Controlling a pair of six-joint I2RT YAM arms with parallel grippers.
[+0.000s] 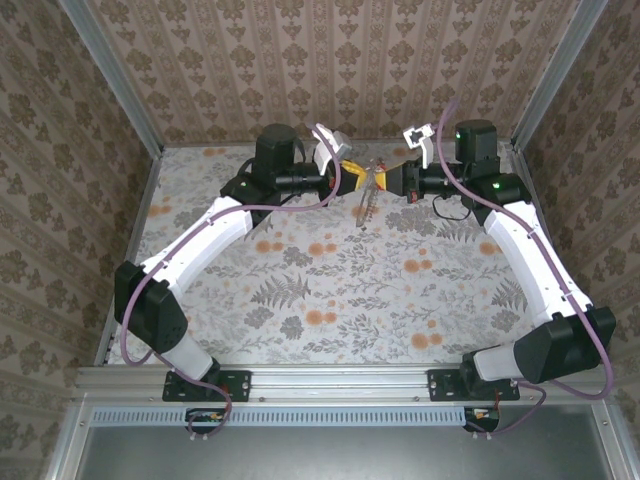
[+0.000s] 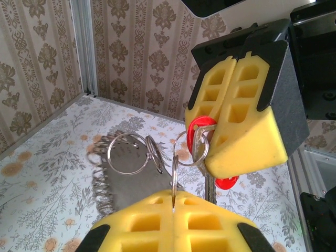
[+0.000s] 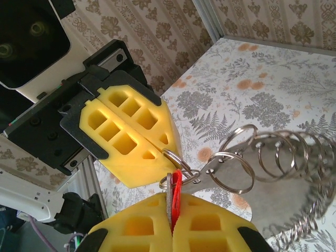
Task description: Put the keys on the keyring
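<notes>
Both closed, left gripper (image 2: pixel 173 203) pinching keyring (image 2: pixel 175 176), right gripper (image 3: pixel 171 211) pinching red key (image 3: pixel 176 185)

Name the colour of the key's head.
Bright red; the key shows best in the left wrist view.

A table cover (image 1: pixel 330 290) printed with orange flowers (image 1: pixel 322 318) and grey ferns (image 1: pixel 272 292) lies flat across the work surface. Walls papered in a beige and brown damask pattern (image 1: pixel 340 70) enclose it at the back and on both sides. Aluminium posts stand in the far left corner (image 1: pixel 110 70) and the far right corner (image 1: pixel 560 70). An aluminium rail (image 1: pixel 340 382) runs along the near edge, with a slotted strip (image 1: pixel 330 415) just below it.
</notes>
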